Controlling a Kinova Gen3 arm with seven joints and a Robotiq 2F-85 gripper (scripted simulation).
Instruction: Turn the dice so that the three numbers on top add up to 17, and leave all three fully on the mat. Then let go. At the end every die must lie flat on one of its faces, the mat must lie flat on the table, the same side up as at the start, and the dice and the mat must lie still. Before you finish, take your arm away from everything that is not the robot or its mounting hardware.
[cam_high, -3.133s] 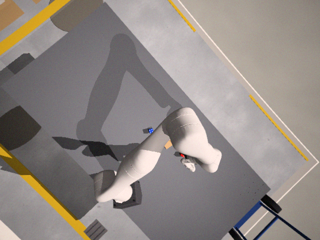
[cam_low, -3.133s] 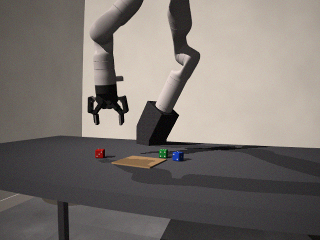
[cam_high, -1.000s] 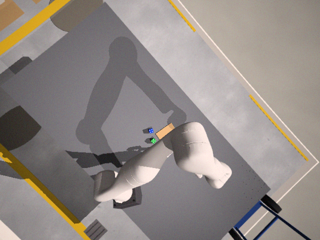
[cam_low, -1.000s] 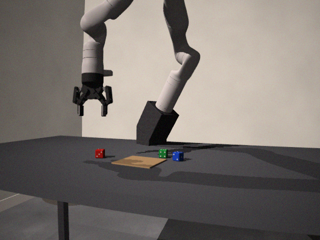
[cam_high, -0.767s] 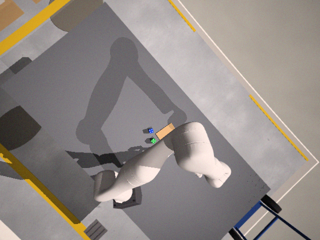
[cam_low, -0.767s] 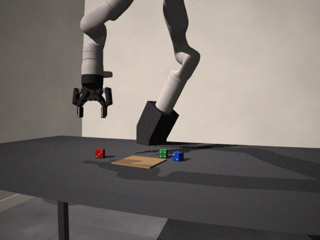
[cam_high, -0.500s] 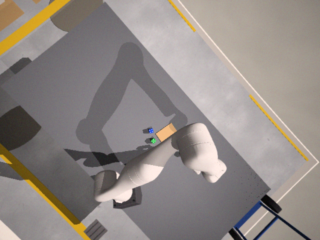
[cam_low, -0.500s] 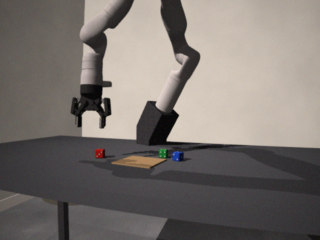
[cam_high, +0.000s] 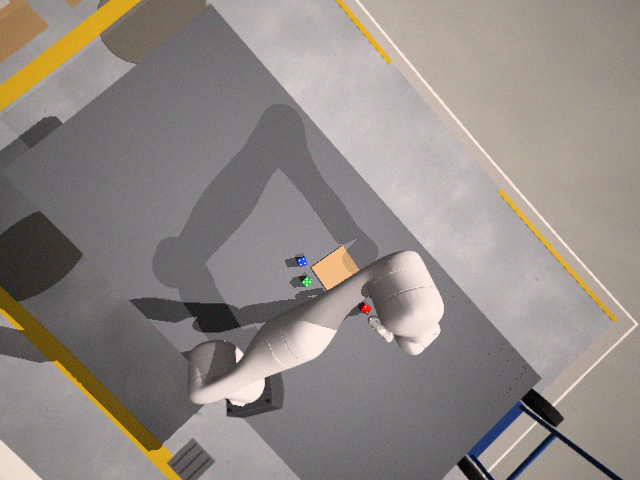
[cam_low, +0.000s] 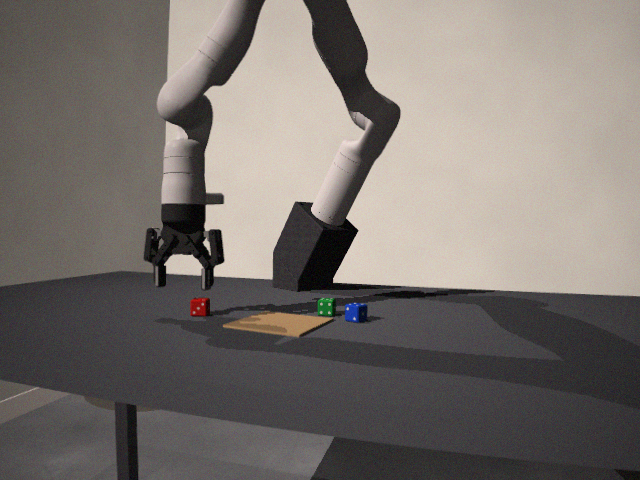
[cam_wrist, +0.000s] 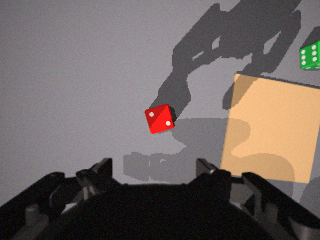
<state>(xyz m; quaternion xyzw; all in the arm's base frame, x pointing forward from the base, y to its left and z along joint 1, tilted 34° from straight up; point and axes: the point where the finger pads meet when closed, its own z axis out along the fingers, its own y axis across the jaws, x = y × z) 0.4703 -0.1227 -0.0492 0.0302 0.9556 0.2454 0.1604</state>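
Gripper: wide open up there, the black gripper (cam_low: 183, 287) (cam_wrist: 154, 167), fingers spread and nothing between them! It points straight down, above the table (cam_high: 201, 118) (cam_low: 155, 361) (cam_wrist: 75, 75) at the left in the exterior view.
Red die: here's the one under the gripper, the red die (cam_high: 365, 308) (cam_low: 200, 306) (cam_wrist: 160, 119), sitting on the table left of the mat, well clear of the fingertips. Two white pips on top in the wrist view, three on the face towards the exterior view!
Mat: flat on the table, the tan mat (cam_high: 333, 268) (cam_low: 279, 324) (cam_wrist: 272, 130), with a shadow falling across part of it, and not one die on it.
Green die: over at the mat's far right, the green die (cam_high: 306, 281) (cam_low: 326, 306) (cam_wrist: 310, 56), on the table just beside the edge, four pips facing the exterior view.
Blue die: right of the green one and a touch nearer, the blue die (cam_high: 301, 261) (cam_low: 356, 312), also off the mat, apart from its green neighbour.
Arm: what a reach! The pale arm (cam_high: 294, 341) (cam_low: 186, 98) arches high from its dark base (cam_high: 277, 397) (cam_low: 286, 258) at the far side and comes down on the left.
Score: all three dice off the mat!
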